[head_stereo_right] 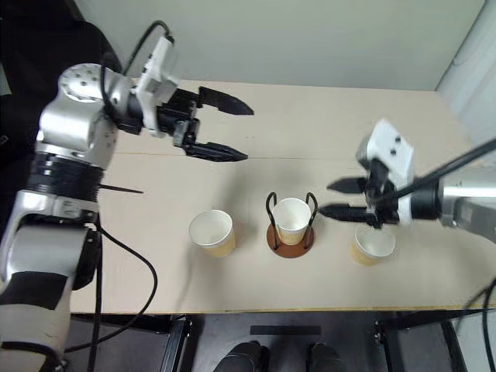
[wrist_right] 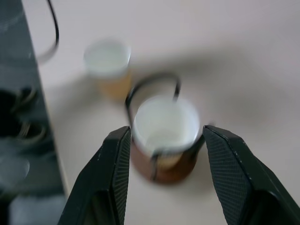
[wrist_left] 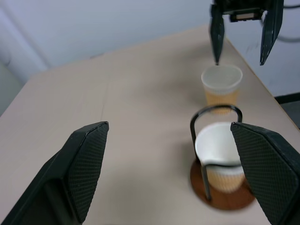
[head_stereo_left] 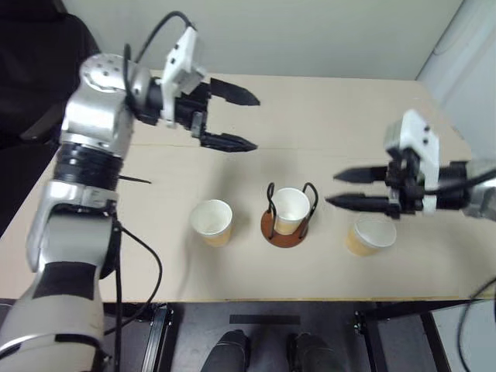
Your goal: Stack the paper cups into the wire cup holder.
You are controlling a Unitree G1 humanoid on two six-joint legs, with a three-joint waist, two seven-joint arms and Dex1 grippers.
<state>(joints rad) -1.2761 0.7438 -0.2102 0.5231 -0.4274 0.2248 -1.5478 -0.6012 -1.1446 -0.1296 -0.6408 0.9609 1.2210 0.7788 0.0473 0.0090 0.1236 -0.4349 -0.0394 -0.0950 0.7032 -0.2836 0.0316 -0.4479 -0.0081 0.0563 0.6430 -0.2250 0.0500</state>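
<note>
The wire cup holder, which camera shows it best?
The left eye view: the holder shows whole and sharp, both loops around one cup. The right eye view matches it. The left wrist view hides part of it behind a finger; the right wrist view blurs it.

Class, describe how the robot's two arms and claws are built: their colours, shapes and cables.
Both arms have silver-grey rounded shells with black ribbed joint bands. Each ends in a white boxy wrist block. The left claw and right claw each have two black, tapered, pointed fingers with finely textured inner pads. Thin black cables loop along both arms.
</note>
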